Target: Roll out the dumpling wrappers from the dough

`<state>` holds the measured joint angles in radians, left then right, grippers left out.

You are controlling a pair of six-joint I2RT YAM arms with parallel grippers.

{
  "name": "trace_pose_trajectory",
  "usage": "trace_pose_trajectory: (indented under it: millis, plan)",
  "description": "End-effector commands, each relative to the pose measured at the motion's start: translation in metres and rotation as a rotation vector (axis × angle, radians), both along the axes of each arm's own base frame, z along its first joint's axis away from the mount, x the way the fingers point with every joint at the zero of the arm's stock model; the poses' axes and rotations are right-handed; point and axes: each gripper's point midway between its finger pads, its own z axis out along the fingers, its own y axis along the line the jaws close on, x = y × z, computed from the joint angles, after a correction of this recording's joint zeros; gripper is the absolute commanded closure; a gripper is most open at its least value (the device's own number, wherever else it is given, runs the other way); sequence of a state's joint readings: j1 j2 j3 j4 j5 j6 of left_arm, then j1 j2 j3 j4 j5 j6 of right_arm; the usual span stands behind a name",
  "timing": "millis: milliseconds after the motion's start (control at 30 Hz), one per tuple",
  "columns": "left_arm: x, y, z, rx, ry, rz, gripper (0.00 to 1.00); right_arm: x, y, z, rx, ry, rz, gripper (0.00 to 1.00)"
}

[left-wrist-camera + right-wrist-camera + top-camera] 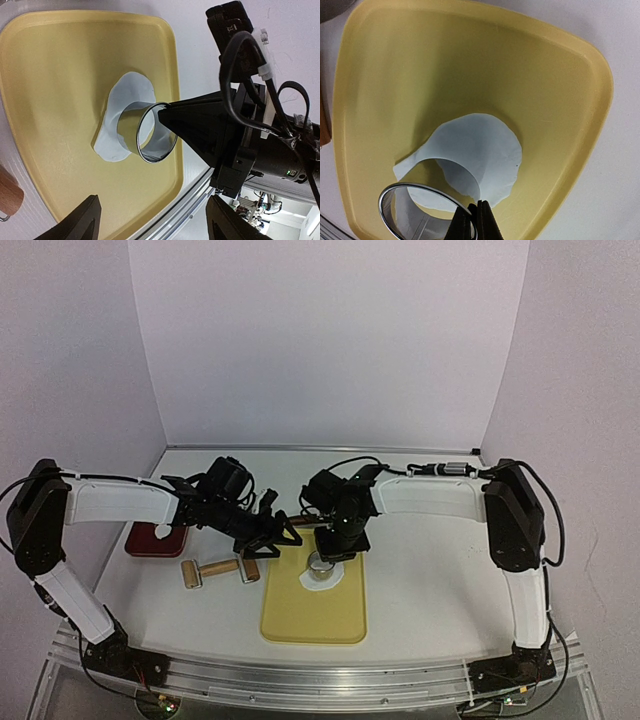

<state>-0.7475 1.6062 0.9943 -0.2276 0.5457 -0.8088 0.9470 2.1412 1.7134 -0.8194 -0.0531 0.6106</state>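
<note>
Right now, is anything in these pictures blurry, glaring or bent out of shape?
Top view: soft even light, faint shadows, grainy. Left wrist view: the ring cutter is sharp, rim glinting; the rolling pin at the edge is blurred. Right wrist view: the wide lens bulges the yellow tray; the right gripper, close up, is soft.

the left arm [120, 502] reaches in from 9 o'clock in the top view. the left gripper [283, 534] aims toward 4 o'clock, jaws wide apart, holding nothing. the right arm [430, 495] folds in from 3 o'clock, wrist bent downward. the right gripper [325, 556] is pinched tight on the metal ring [131, 131].
</note>
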Motion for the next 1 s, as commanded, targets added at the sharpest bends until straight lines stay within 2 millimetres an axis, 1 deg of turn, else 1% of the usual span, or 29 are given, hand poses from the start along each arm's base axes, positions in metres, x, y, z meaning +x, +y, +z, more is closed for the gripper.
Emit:
trace_pose_trajectory:
  millis: [0, 367, 700, 767, 833, 867, 967]
  plan:
    - [0.008, -0.007, 0.012, -0.017, -0.034, 0.006, 0.27, 0.004, -0.010, 0.003, -0.061, -0.018, -0.019, 1.00]
    - [0.007, -0.007, 0.009, -0.016, -0.026, 0.004, 0.27, 0.003, -0.009, -0.007, -0.075, 0.003, -0.005, 1.00]
    - [0.006, -0.006, 0.007, -0.012, -0.022, 0.004, 0.28, 0.008, -0.007, -0.015, -0.091, -0.001, -0.001, 0.99]
    - [0.006, -0.005, 0.004, -0.008, -0.016, 0.005, 0.28, 0.007, -0.008, -0.016, -0.091, 0.001, -0.004, 0.89]
    - [0.006, -0.006, 0.000, -0.005, -0.008, 0.002, 0.29, 0.007, -0.008, -0.012, -0.084, -0.003, -0.006, 0.76]
    - [0.006, -0.007, -0.002, -0.004, -0.004, -0.001, 0.29, 0.007, -0.008, -0.009, -0.080, -0.006, -0.009, 0.68]
    - [0.006, -0.009, -0.008, 0.001, 0.010, -0.006, 0.32, 0.008, -0.008, 0.006, -0.055, -0.023, -0.019, 0.55]
